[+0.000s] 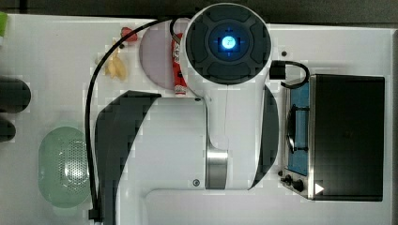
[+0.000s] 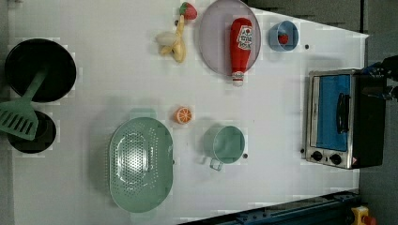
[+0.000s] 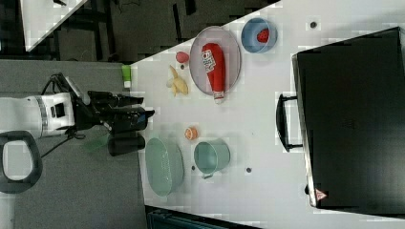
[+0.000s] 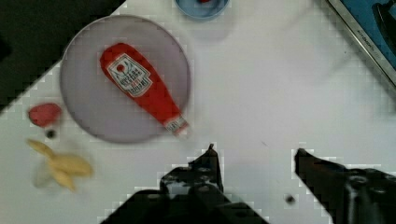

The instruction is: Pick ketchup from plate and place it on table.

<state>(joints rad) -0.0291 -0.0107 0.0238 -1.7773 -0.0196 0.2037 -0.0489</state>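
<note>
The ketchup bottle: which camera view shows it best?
The left view: the ketchup lies whole and unblocked on the plate. The wrist and right views also show it whole, at a slant or smaller; in the top view the arm hides part.

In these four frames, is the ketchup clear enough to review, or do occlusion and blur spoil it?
Top view: the arm covers part of the ketchup and plate. Left view: ketchup unobstructed, soft shadows. Wrist view: label readable as a patch, banana smeared, open gripper dark.
</note>
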